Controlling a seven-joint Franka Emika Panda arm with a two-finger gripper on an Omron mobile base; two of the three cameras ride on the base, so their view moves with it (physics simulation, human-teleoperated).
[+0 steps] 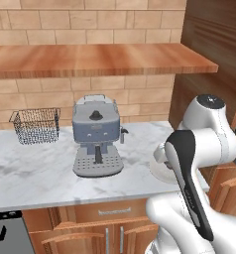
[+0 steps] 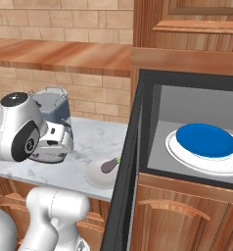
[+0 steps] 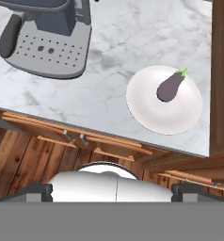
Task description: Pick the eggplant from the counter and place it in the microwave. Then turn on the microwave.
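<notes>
Hand view first: the hand (image 3: 112, 187) hangs high above the table's (image 3: 132, 42) front edge, looking straight down, its fingers spread wide with nothing between them. Up and to the right of it the eggplant (image 3: 170, 87) lies on a white plate (image 3: 151, 113), well apart from the hand. Its long axis runs diagonally, green stem toward the picture's upper right, blunt end toward the lower left. A coffee machine (image 3: 50, 35) stands at upper left.

From the left base view, the arm (image 1: 199, 149) is folded up in front of the table (image 1: 35, 173), elbow high, hiding most of the plate (image 1: 158, 171). A wire basket (image 1: 34, 125) sits at the far left, beside the coffee machine (image 1: 96, 136).

From the right base view, the eggplant (image 2: 109, 165) rests on the plate (image 2: 96, 179), just left of the microwave's (image 2: 152, 117) open door (image 2: 122, 191). Inside sits a white dish (image 2: 187, 154) holding something blue (image 2: 205, 139).
</notes>
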